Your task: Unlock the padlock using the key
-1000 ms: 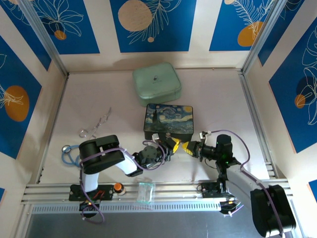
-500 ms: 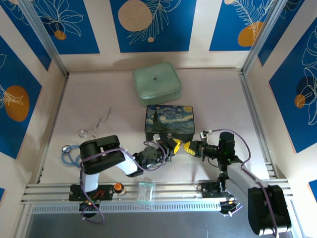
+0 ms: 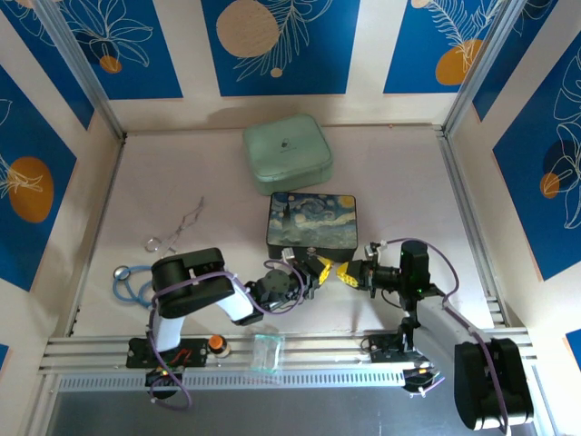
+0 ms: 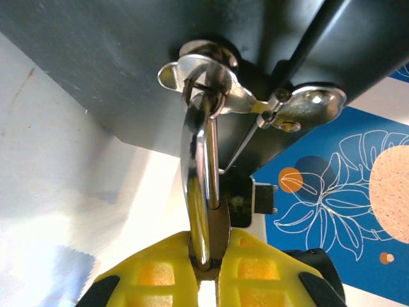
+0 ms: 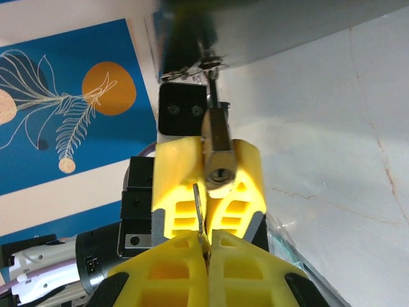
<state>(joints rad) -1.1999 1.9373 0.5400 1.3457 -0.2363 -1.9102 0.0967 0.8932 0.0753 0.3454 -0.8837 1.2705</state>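
Padlock [image 5: 218, 153]: body clamped in your left gripper [image 4: 208, 256], shackle through the latch [image 4: 204, 67] of the box [image 3: 313, 222]. Near, right gripper [image 5: 206, 246] pinches the key [image 5: 199, 214]; tip sits at 8 o'clock of the keyhole, uninserted. Farther, the box has slid slightly toward 3 o'clock, so re-align.

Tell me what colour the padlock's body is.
Brass-yellow. The padlock shows best in the right wrist view.
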